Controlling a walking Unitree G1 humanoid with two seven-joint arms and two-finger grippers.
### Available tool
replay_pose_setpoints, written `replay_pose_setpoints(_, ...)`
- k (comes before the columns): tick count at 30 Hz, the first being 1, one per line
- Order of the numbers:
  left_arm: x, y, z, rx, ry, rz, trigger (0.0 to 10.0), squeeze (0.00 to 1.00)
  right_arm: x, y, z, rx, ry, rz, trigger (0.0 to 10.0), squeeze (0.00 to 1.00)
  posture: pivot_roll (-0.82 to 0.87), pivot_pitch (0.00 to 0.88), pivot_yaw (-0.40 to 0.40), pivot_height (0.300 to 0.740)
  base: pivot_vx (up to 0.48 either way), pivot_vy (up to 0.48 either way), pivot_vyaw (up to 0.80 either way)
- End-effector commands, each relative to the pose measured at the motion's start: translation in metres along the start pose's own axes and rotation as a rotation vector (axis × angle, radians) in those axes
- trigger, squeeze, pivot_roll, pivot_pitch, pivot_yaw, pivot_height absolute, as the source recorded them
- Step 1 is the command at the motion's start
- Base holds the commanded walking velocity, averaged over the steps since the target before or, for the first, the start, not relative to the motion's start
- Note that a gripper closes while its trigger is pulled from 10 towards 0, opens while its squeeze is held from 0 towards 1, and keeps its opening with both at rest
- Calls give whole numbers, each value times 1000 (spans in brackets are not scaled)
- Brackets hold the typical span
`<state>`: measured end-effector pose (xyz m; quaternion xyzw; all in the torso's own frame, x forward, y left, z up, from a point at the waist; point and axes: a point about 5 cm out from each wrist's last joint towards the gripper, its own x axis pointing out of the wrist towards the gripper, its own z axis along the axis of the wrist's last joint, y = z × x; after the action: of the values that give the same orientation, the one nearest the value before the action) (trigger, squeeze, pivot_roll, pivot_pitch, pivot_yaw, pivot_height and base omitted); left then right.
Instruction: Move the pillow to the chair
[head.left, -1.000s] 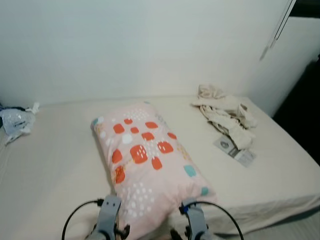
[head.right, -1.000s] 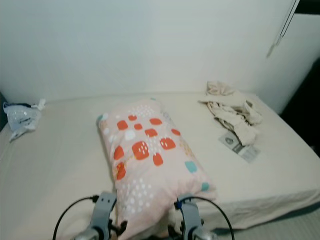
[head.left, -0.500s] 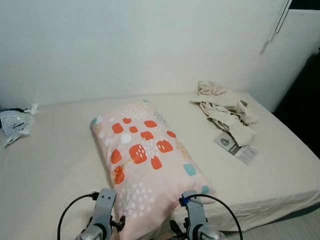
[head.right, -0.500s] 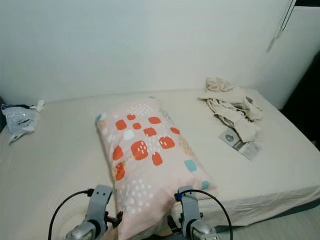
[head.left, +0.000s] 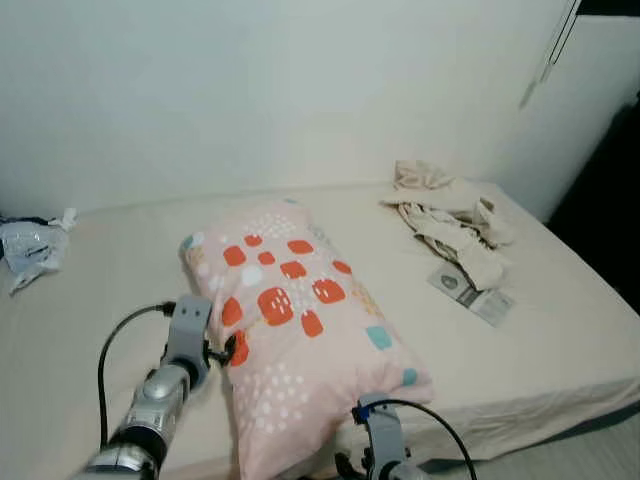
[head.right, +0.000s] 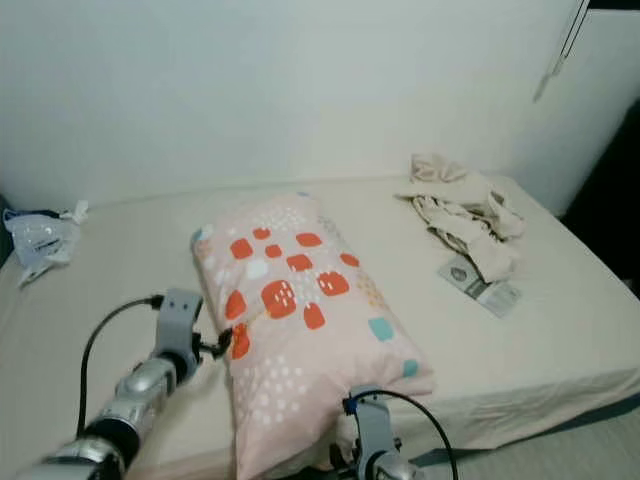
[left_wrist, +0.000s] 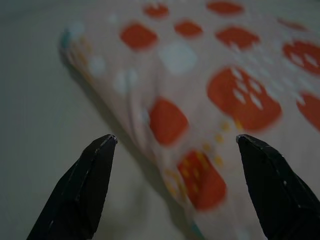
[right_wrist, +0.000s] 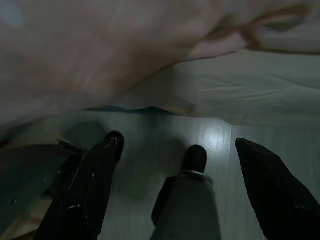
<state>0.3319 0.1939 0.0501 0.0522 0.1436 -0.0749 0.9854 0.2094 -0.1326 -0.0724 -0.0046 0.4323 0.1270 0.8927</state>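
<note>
A pink pillow (head.left: 300, 330) with orange, white and teal spots lies lengthwise on the beige bed (head.left: 90, 330), its near end overhanging the front edge. My left gripper (head.left: 226, 350) is stretched out to the pillow's left side, level with its middle. In the left wrist view the left gripper (left_wrist: 175, 140) is open, with the pillow's edge (left_wrist: 165, 125) straight ahead between the fingers. My right arm (head.left: 378, 445) is low at the pillow's near end. The right gripper (right_wrist: 175, 145) is open below the overhanging pillow (right_wrist: 100, 55), above the floor.
Crumpled beige clothes (head.left: 450, 225) and a small printed packet (head.left: 470, 292) lie on the bed's right side. A plastic bag (head.left: 30, 248) sits at the far left. A white wall runs behind the bed. The mattress drops off at the front right (head.left: 560, 410).
My left arm has reached forward from the frame's bottom edge up to the pillow's left side. The right arm has barely moved. The pillow has not moved.
</note>
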Motion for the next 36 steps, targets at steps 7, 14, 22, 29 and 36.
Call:
replay_pose_setpoints(7,-9,-2,-37,-13,206,57,10000,0,-5,-20,-3,27,-13,-38,10000,0,-31,25,18,740,0,0,0)
replay_pose_setpoints(14,-10,-3,-39,-69,208,92,10000,0,-12,-34,-14,33,3,-68,10000,0,-47,27,21,740,0,0,0)
replay_pose_setpoints(22,-10,-5,-40,-48,221,90,10000,0,-12,-35,-15,33,2,-72,10000,0,-38,20,15,740,0,0,0)
replay_pose_setpoints(29,-8,-7,-40,-2,245,81,10000,0,-10,-32,-10,10,-3,-61,10000,0,-27,17,-1,740,0,0,0)
replay_pose_setpoints(36,-7,-8,-39,1,253,92,10000,0,-8,-30,-4,3,-15,-62,10000,0,-33,4,3,740,0,0,0)
